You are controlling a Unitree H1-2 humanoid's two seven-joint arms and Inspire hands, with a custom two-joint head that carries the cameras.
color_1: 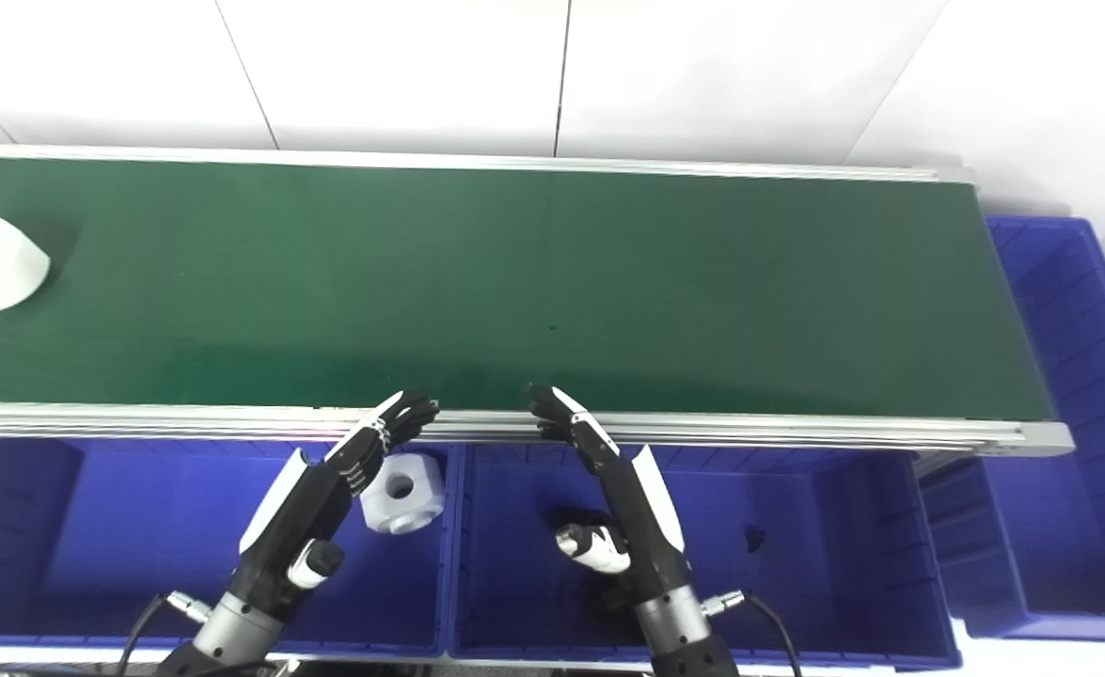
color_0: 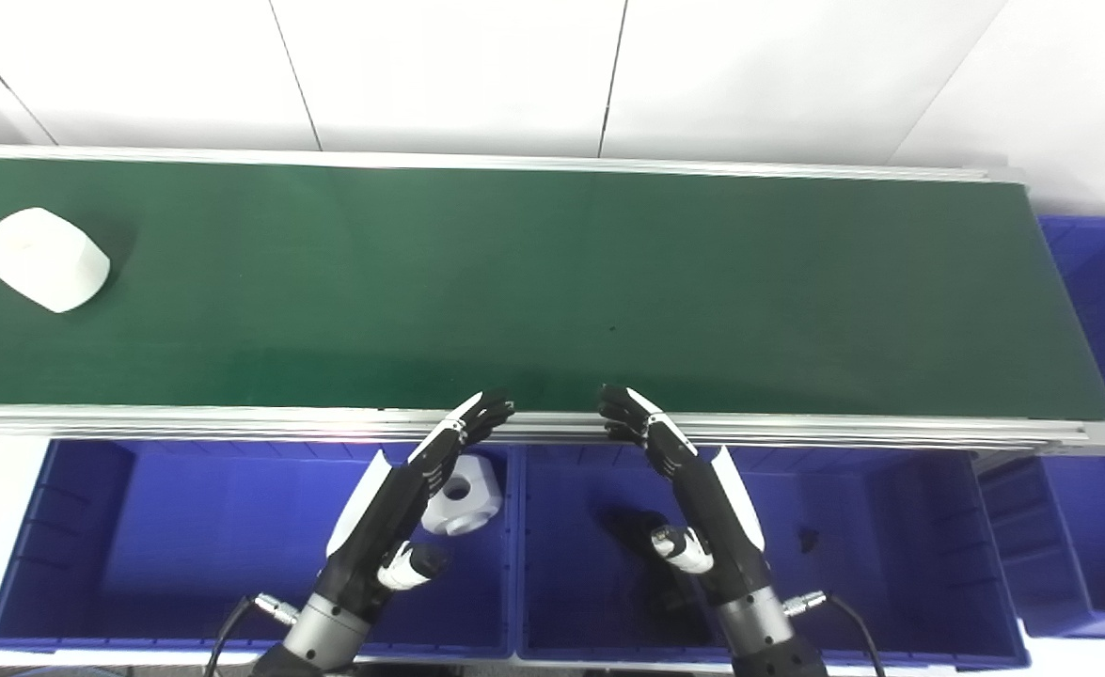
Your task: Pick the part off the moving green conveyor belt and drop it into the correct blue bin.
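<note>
Both hands sat nearest the camera, low centre, raised over the bins with palms facing each other. Left hand (color_0: pixel 411 503) was empty, fingers extended and apart, tips reaching the near aluminium rail (color_0: pixel 797 431) of the belt. Right hand (color_0: pixel 693 489) was the same: nothing held, fingers spread, tips at the rail. Neither was over the belt surface proper.

Inward from the left hand: a white faceted block with a round bore (color_0: pixel 463 494) lay in the left blue bin (color_0: pixel 72 564), touching that bin's right wall, just at 3 o'clock of the left palm. Under the right hand the middle blue bin (color_0: pixel 891 564) held something dark and small (color_0: pixel 808 539); too dim to identify. A third blue bin (color_0: pixel 1102 282) sat off the belt's right end.

Task part: a white rounded shell-like part (color_0: pixel 44 259) lay on the green conveyor belt (color_0: pixel 561 282) at the far left, well apart from both hands. From the left hand it bore roughly 10 o'clock; from the right hand closer to 9–10 o'clock and further off. Its long axis ran about 10-to-4 across the belt. Left hand was clearly the nearer one.

Judgement: if the belt carries it rightward, the part comes to the left hand first, so the left looks the likely picker. Belt direction can't be read from a single moment. Which bin is correct isn't shown either; the part doesn't resemble the bored block in the left bin.
</note>
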